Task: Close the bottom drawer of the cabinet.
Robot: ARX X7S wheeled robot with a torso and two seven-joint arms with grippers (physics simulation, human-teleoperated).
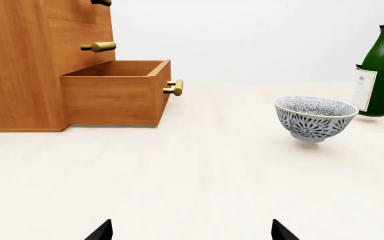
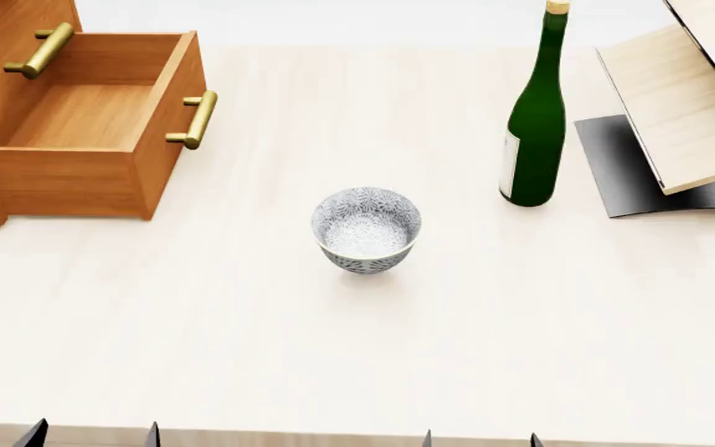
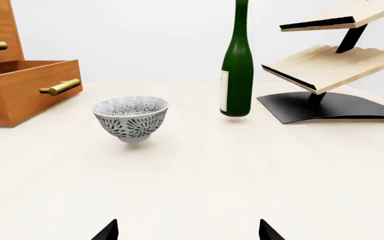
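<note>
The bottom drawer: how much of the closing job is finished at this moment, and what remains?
Nothing looks done yet. The bottom drawer stands pulled well out of the cabinet, its inside empty. Nothing is in hand: the left gripper and right gripper are open, far from its brass handle. Left to do: reach the drawer front and push it fully in.

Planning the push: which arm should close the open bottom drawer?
Left. The orange-brown wooden bottom drawer juts out at the robot's left, nearer the left gripper; the right gripper would likely cross the patterned bowl.
</note>
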